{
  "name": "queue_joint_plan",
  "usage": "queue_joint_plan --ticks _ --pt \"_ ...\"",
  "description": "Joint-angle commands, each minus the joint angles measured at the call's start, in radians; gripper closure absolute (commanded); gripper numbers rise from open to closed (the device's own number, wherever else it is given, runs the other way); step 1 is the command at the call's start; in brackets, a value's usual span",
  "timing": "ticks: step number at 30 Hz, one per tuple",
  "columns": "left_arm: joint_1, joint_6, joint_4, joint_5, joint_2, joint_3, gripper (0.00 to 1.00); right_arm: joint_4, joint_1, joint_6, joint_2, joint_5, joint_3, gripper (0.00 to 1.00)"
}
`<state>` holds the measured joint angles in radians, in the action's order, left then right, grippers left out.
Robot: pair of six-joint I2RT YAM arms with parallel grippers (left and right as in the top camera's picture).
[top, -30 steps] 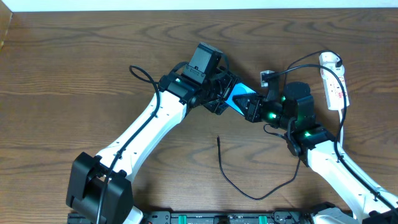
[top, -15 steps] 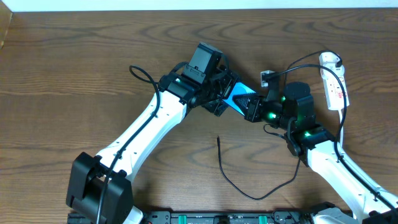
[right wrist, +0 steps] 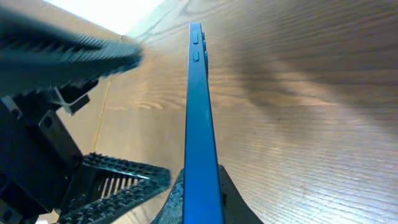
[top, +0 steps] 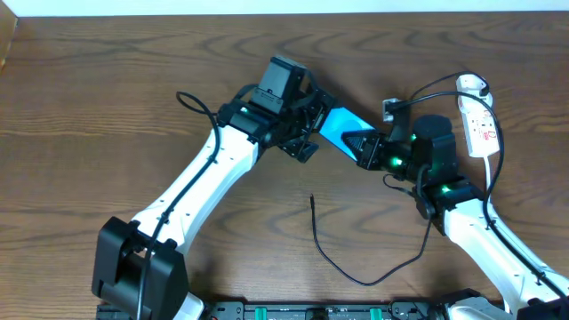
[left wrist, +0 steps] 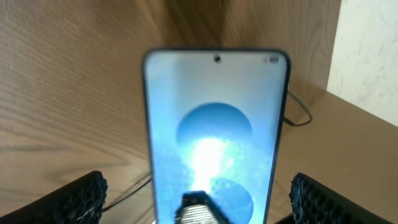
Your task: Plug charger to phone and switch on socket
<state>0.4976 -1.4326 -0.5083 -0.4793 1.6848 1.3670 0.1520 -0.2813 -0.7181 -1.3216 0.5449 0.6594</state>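
Note:
The phone [top: 339,124] has a bright blue screen and is off the table between the two arms. My right gripper [top: 366,145] is shut on its right end. In the right wrist view the phone [right wrist: 198,118] shows edge-on, clamped in the jaws [right wrist: 198,202]. My left gripper [top: 307,135] is open at the phone's left end. In the left wrist view its fingers [left wrist: 199,196] stand wide on either side of the screen [left wrist: 214,124] without touching it. The charger's connector tip [top: 312,197] lies free on the table and its thin black cable [top: 356,279] loops right. The socket [top: 481,124] lies far right.
A white plug [top: 472,86] sits at the socket's far end, with black cables arcing over it. The left gripper's ridged fingers [right wrist: 118,180] are close beside the phone in the right wrist view. The wooden table's far edge [top: 284,14] meets a white wall.
The phone and the right gripper have shifted a little toward the far side and right. The left arm has moved back and left, so more of the blue screen shows.

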Motion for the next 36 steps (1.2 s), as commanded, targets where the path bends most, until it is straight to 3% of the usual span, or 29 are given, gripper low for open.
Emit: queue_joint_plan --ticks 1,7,8,10,12,15,36 --pt "-0.027 0.077 0.009 -0.057 -0.021 0.006 0.06 0.01 0.035 -0.165 0.001 0.006 0.017 0.99" --pt "-0.043 0.102 0.011 -0.059 -0.021 0.006 0.06 0.01 0.058 -0.515 0.001 0.007 0.017 0.99" --pt "-0.045 0.105 0.019 -0.057 -0.021 0.006 0.06 0.013 0.058 -0.649 0.001 0.019 0.017 0.99" --pt "-0.045 0.104 0.025 -0.036 -0.021 0.006 0.06 0.013 0.057 -0.773 0.001 0.05 0.017 0.99" --pt "-0.045 0.104 0.025 0.037 -0.021 0.006 0.06 0.014 0.057 -0.945 0.001 0.104 0.017 0.99" --pt "-0.045 0.095 0.025 0.112 -0.021 0.006 0.06 0.019 0.057 -1.072 0.001 0.154 0.017 0.99" --pt "-0.044 -0.175 0.077 0.132 -0.021 0.006 0.06 0.216 0.049 -1.326 0.001 0.24 0.017 0.99"
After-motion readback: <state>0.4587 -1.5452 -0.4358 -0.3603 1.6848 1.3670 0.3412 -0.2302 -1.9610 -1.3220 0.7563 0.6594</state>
